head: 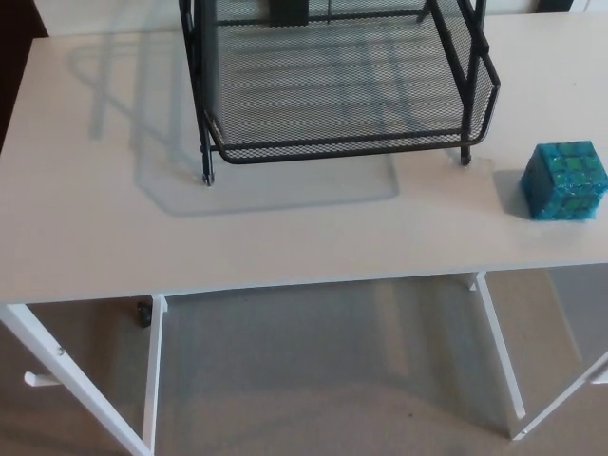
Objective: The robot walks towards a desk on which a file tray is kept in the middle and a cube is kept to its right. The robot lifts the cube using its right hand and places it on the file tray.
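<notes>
Neither of my hands shows in the head view, so I can't tell if R or L is wide or closed. The cube (pixel 564 180) sits on the white desk (pixel 237 237) near its right edge, right of the black mesh file tray (pixel 351 147) and apart from it. That puts it on my R side, so the R hand is prob. nearer. It's a cube, so no long axis, and one vertical edge is turned toward me. It looks teal w/ green square tiles, maybe a puzzle cube.
</notes>
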You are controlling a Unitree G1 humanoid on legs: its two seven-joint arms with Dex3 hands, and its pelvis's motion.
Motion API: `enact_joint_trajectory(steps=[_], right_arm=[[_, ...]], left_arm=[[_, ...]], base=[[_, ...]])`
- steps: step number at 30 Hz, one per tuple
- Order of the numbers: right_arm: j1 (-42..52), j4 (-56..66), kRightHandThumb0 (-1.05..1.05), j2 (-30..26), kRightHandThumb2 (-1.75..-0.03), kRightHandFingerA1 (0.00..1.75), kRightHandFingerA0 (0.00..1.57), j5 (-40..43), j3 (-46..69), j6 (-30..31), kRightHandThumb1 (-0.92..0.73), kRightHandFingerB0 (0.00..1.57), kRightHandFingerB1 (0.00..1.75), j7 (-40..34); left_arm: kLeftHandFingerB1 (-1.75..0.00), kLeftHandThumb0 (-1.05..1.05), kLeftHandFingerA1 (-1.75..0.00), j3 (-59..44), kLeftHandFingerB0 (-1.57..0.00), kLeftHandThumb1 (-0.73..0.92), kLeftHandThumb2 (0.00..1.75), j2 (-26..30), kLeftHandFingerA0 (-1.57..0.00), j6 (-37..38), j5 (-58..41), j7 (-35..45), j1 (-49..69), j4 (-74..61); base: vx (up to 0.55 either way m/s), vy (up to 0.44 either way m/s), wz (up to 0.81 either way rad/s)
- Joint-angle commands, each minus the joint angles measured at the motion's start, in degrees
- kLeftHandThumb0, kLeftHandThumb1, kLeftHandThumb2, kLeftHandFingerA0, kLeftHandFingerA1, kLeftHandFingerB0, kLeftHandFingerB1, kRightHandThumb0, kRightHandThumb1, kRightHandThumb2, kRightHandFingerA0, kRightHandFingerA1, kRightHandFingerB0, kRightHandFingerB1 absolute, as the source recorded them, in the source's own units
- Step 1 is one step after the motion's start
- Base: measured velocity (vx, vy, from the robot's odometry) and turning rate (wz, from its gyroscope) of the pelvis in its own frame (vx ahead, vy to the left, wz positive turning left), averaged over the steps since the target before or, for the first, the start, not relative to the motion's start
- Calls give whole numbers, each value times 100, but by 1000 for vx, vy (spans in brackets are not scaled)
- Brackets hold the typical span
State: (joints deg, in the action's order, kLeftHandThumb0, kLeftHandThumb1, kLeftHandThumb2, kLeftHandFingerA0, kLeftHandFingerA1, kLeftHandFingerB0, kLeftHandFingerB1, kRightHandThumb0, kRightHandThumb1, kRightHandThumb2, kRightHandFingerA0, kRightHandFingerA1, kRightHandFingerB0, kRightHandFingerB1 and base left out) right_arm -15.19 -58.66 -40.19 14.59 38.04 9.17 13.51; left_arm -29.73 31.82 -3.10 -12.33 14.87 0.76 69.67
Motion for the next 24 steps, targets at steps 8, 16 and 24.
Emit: enact_joint_trajectory(steps=[8, 16, 24], right_arm=[[-785, 3158, -63, -702, -81, 55, 19, -912, -2268, -89, -40, 3, 23, 861], [-1379, 3336, -72, -714, -84, 46, 12, -1410, -3649, -89, -47, 0, 18, 1629], [-2226, 2955, -64, -540, -58, 36, 6, -1956, -4812, 265, -59, 0, 18, 1828]], left_arm=[[-119, -105, -137, 87, -20, 66, 141, 116, -50, 214, 37, -208, -32, -40], [-173, -105, -173, 275, -14, 84, 95, 125, -37, 329, 137, 31, -204, -113], [-122, -105, -137, 273, -26, 63, 140, 114, -55, 293, 45, -65, -73, -77]], base=[[0, 0, 0], [0, 0, 0], [0, 0, 0]])
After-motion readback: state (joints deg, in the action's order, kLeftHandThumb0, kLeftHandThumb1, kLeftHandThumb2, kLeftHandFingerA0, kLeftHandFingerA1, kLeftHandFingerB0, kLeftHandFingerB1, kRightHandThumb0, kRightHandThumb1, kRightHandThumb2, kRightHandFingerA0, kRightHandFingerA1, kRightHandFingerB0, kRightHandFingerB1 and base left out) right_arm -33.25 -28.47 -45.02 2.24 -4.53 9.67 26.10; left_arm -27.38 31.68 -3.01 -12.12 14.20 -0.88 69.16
